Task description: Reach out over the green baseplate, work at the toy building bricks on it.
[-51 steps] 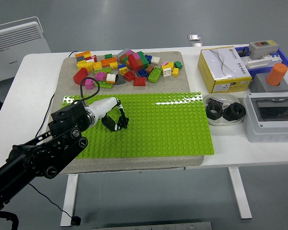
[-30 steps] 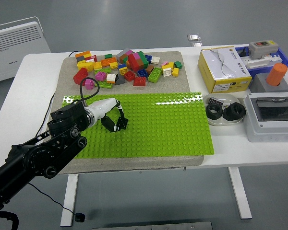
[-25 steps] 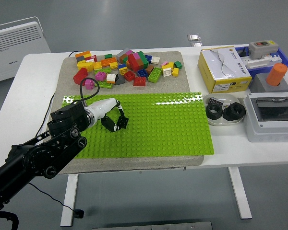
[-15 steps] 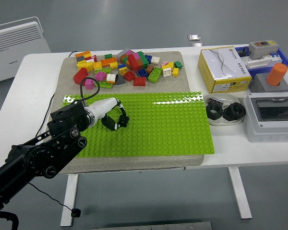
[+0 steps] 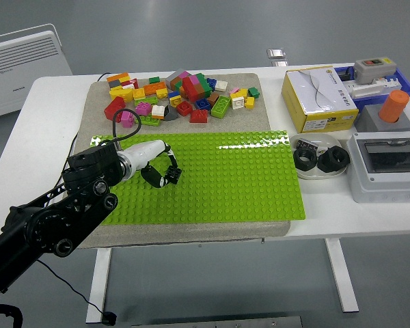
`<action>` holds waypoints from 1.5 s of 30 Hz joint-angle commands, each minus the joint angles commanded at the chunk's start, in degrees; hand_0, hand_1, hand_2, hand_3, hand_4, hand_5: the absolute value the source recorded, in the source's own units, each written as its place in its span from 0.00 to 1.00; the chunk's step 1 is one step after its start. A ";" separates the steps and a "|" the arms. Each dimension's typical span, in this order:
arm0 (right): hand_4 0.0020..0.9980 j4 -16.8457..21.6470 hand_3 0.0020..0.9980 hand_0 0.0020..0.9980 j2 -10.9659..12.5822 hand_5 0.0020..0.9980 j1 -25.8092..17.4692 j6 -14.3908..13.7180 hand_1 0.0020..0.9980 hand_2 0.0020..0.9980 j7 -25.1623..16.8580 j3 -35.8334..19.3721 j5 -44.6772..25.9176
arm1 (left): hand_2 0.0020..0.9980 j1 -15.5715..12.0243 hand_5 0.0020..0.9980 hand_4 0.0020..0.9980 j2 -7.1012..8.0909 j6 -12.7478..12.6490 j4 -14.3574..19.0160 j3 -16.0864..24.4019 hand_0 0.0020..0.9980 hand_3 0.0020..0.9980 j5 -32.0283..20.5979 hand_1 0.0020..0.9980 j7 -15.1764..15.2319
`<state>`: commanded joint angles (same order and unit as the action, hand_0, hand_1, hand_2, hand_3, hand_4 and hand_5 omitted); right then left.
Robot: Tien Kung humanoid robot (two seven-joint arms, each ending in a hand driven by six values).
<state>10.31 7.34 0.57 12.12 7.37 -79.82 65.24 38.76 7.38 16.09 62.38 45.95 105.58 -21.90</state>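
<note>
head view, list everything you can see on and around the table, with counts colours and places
green baseplate: one, bright green, centre of a grey mat
toy building bricks: many, mixed colours, loose heap behind the baseplate
box: one, yellow and white, right rear
black rings: two, on a white dish right of the baseplate
orange cylinder: one, on a grey block, far right
grey case: one, clear lid, right edge
radiator: one, white, on the floor at upper left
left hand: one, black fingers curled, holding a small black brick, over the baseplate's left part

Single head view, high on the robot's side — facing forward and down, whole white table (image 5: 48, 96) in frame
</note>
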 joint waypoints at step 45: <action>0.84 0.00 0.86 0.69 -0.43 1.00 -0.09 -0.18 0.69 0.82 -0.08 0.85 -0.84 | 1.00 -0.73 0.00 0.66 -1.84 -5.24 -5.65 2.99 1.00 0.81 1.19 1.00 1.53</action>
<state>10.31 6.91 0.48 11.95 7.30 -78.97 64.40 38.03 5.54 10.84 56.73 48.94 106.77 -20.37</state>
